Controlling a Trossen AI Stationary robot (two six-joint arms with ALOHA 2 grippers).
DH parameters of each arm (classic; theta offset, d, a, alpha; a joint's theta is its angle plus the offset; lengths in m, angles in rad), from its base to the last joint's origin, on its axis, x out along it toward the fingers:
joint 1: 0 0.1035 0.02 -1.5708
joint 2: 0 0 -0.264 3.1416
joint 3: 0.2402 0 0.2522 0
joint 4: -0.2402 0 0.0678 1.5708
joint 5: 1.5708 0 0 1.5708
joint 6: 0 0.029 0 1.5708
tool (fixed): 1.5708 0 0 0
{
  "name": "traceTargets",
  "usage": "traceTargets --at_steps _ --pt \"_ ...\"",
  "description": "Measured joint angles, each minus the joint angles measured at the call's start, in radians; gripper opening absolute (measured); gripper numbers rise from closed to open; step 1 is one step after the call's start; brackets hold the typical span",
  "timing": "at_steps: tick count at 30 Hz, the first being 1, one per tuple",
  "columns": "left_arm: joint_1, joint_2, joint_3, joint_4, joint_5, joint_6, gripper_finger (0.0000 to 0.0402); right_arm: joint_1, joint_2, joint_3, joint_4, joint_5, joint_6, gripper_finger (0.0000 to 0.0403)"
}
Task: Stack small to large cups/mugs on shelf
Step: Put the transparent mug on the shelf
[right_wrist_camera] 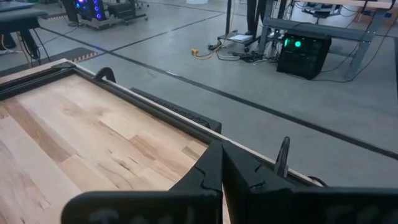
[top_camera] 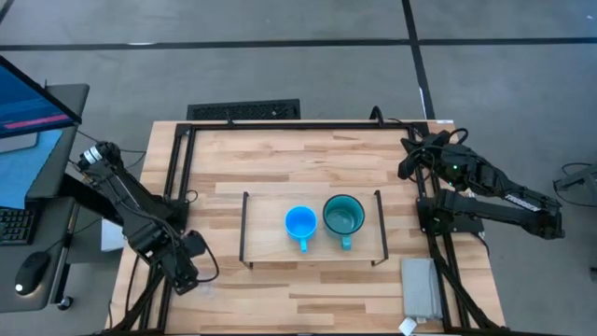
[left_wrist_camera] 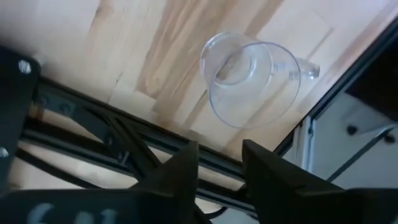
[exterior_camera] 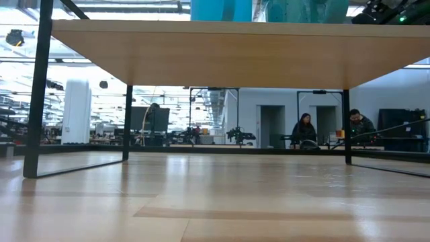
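Observation:
The shelf (top_camera: 270,245) stands mid-table. On its board stand the bright blue mug (top_camera: 299,224) and, to its right, the larger teal mug (top_camera: 343,216), each upright with its handle toward the near edge. The low view shows their bases above the board's underside (exterior_camera: 215,54). The small clear glass cup (left_wrist_camera: 252,74) rests on the tabletop near the table's near left corner, just beyond my left gripper (left_wrist_camera: 221,165), which is open and empty. In the high view my left gripper (top_camera: 191,271) is at the near left. My right gripper (right_wrist_camera: 221,165) is shut and empty, over the table's far right corner (top_camera: 410,157).
A black frame rail (left_wrist_camera: 93,118) runs along the table's edge right by the glass cup. A grey box (top_camera: 421,286) lies at the near right. Bare tabletop lies in front of and behind the shelf. People sit far off in the room (exterior_camera: 304,129).

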Motion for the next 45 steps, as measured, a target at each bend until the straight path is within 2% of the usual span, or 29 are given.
traceTargets --at_steps 8,12,15,18,23,28,38,45 --pt "-0.008 0.0 0.0 0.029 -0.072 -0.17 0.0136 0.0 0.0 0.0 0.0 0.0 0.0 0.0024" --pt "-0.02 0.0 -0.001 0.031 -0.09 -0.326 0.0133 0.0 0.0 0.0 0.0 0.0 0.0 0.0024" --pt "-0.045 -0.001 -0.028 0.046 -0.077 -0.414 0.0128 0.0 0.0 0.0 0.0 0.0 0.0 0.0024" --pt "-0.083 -0.001 -0.077 0.13 -0.061 -0.493 0.0122 0.0 0.0 0.0 0.0 0.0 0.0 0.0024" --pt "-0.131 -0.001 -0.127 0.254 -0.086 -0.552 0.0115 0.0 0.0 0.0 0.0 0.0 -0.002 0.0024" --pt "-0.142 -0.001 -0.153 0.252 -0.142 -0.575 0.0114 0.0 0.0 0.0 0.0 0.0 -0.008 0.0024" --pt "-0.14 -0.001 -0.215 0.247 -0.142 -0.594 0.0113 0.0 0.0 0.0 0.0 0.0 -0.008 0.0024" --pt "-0.133 0.0 -0.249 0.323 -0.142 -0.575 0.0113 0.0 0.0 0.0 0.0 0.0 -0.008 0.0024"
